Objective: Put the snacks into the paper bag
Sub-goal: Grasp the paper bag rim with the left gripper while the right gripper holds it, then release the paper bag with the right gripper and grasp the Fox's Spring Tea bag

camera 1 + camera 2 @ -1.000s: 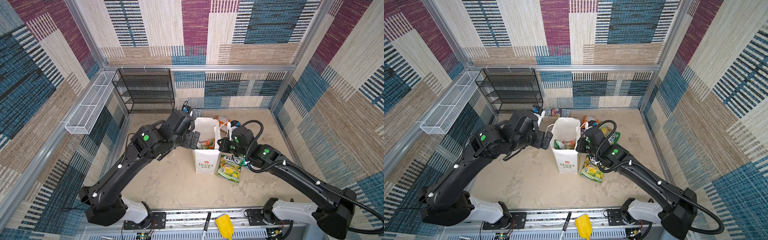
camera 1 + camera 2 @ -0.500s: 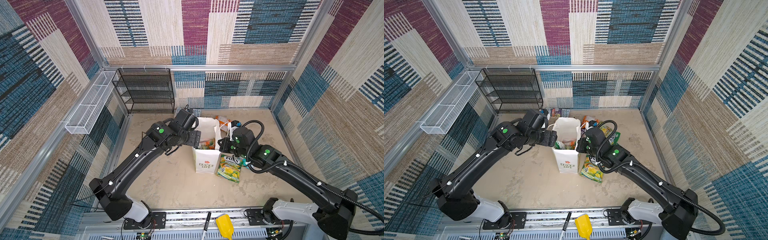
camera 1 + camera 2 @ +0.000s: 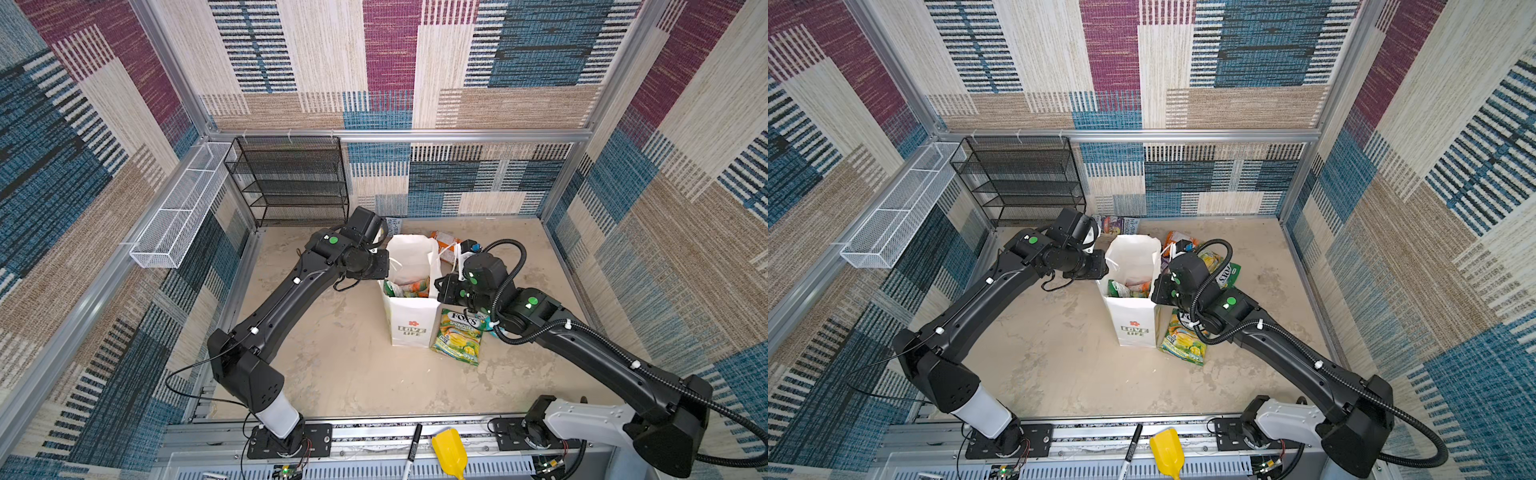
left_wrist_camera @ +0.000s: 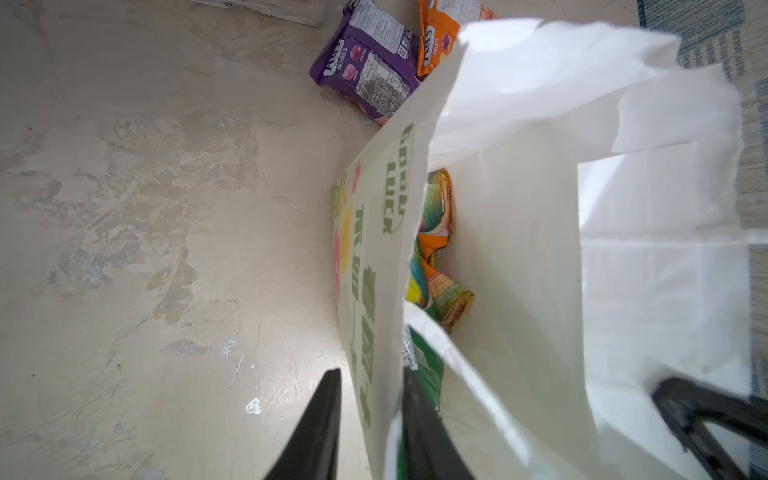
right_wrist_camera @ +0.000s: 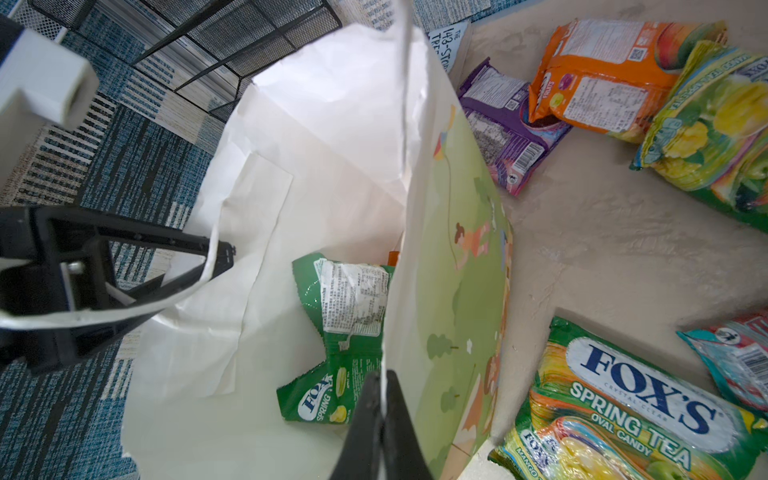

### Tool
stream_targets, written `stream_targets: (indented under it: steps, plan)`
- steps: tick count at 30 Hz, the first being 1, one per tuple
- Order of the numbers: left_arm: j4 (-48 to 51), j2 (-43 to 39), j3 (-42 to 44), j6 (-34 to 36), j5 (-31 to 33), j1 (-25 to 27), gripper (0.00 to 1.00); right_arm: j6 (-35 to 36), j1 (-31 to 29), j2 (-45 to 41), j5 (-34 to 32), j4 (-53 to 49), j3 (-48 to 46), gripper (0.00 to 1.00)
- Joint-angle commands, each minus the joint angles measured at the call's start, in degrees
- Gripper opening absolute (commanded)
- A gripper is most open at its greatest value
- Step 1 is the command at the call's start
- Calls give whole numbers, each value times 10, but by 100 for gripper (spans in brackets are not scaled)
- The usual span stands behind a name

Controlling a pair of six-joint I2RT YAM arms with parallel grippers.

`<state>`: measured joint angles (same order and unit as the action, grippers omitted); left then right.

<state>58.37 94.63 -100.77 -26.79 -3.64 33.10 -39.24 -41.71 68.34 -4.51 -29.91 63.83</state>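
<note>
**Top views.** Paper bag [image 3: 411,328] stands upright mid-floor with its mouth open and packets showing inside. Left gripper [image 3: 384,266] is at its left rim, right gripper [image 3: 438,289] at its right rim. FOX'S packet [image 3: 459,336] lies flat against the bag's right foot. Bare floor [image 3: 340,353] is wide open to the left of the bag and in front of it. Wire rack [image 3: 291,183] stands at the back wall, well apart.

**Left wrist.** The jaws straddle the printed wall near the rim, one finger outside and one inside. A sliver of gap shows at the outer finger; cannot tell if it is clamped. Purple packet [image 4: 370,70] and orange packet [image 4: 436,33] lie on the floor just past the bag's far corner.

**Right wrist.** The jaws are pinched closed on the bag's top edge. Green packet [image 5: 340,332] sits crumpled at the bottom of the bag. Outside, a teal packet [image 5: 735,357] lies just beside the FOX'S one.
</note>
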Motion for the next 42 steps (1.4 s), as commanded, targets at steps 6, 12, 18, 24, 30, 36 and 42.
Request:
stream_targets:
  steps: [6, 12, 18, 24, 30, 36, 42]
  plan:
    - [20, 11, -37, 18, -28, -25, 0, 24, -1, 35, 13, 29, 32, 0]
    - [28, -21, -31, 54, 28, -36, 0, 33, -2, 65, 45, 74, 58, 0]
    - [-11, -95, 46, 95, 115, -41, 0, 29, -22, 127, 59, 111, 104, 0]
    - [-78, -171, 161, 103, 134, -77, 0, 11, -51, 164, 32, 145, 130, 10]
    - [-152, -239, 246, 99, 105, -104, 0, -15, -52, 154, -6, 141, 123, 74]
    - [-181, -251, 284, 92, 54, -112, 0, 5, -52, 74, -62, 72, 113, 100]
    - [-204, -277, 299, 92, 16, -120, 0, 12, -51, -35, -136, -33, 112, 100]
